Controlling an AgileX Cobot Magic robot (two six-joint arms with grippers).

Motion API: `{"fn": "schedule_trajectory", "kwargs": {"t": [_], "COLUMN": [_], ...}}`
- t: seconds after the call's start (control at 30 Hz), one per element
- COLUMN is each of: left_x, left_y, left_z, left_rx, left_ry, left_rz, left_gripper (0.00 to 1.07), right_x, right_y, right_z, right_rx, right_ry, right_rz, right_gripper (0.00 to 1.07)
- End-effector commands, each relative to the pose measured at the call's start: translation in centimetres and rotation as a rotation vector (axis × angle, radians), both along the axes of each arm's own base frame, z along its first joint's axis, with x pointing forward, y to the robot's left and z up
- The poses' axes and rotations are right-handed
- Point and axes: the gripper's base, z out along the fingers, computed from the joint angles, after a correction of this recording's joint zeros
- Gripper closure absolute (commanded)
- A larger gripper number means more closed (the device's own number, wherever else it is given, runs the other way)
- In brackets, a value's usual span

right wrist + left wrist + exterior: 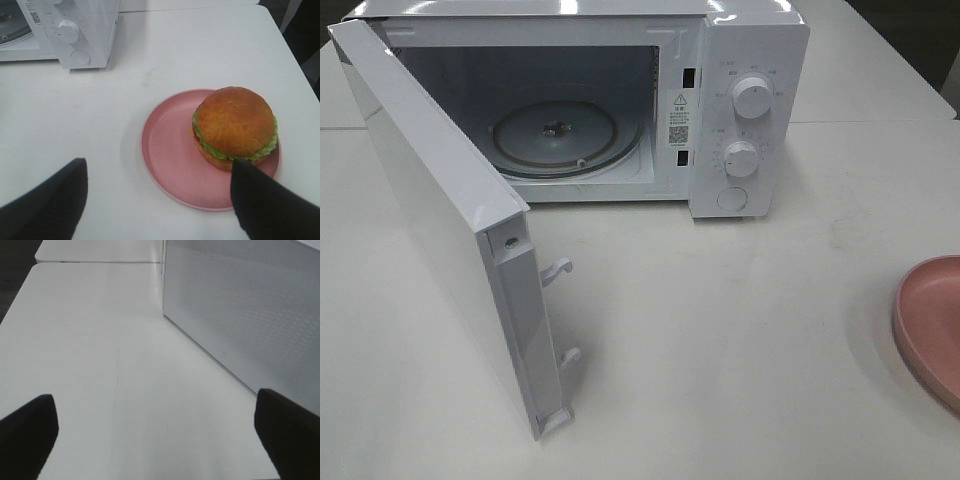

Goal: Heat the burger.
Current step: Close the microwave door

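Fingers of both grippers are seen spread wide, with nothing held between them. From the high exterior camera, no arm is seen; a white microwave [740,110] is shown on the white table [720,330] with its door [440,220] swung fully open and the glass turntable [560,135] exposed inside. Part of a pink plate [935,325] is cut off at the right edge. By the left wrist camera, the left gripper [155,427] is shown released above bare tabletop, with the door's perforated panel alongside. By the right wrist camera, the right gripper [160,200] is shown released above the plate, on which the burger [235,127] is set off-centre, close to one finger [270,205].
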Motion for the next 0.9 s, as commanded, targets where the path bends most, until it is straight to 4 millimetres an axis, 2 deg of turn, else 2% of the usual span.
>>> {"fn": "schedule_trajectory", "kwargs": {"t": [0.03, 0.63, 0.73, 0.9], "left_x": [-0.3, -0.3, -0.2, 1.3], "left_y": [0.0, -0.1, -0.1, -0.1], "left_z": [0.0, 0.0, 0.8, 1.6], "left_rx": [-0.003, -0.014, -0.019, -0.024], "left_ry": [-0.028, -0.032, -0.06, -0.05], "left_rz": [0.002, -0.003, 0.0, 0.004], "left_gripper": [0.07, 0.07, 0.08, 0.1], "right_x": [-0.4, -0.4, -0.4, -0.4], "right_y": [-0.1, -0.1, -0.1, -0.1], "right_z": [0.0, 0.0, 0.0, 0.0], "right_rx": [-0.002, -0.002, -0.002, -0.002], "right_ry": [-0.03, -0.03, -0.03, -0.03], "right_rz": [-0.005, -0.005, -0.005, -0.005], "right_gripper": [0.32, 0.32, 0.32, 0.32]}}
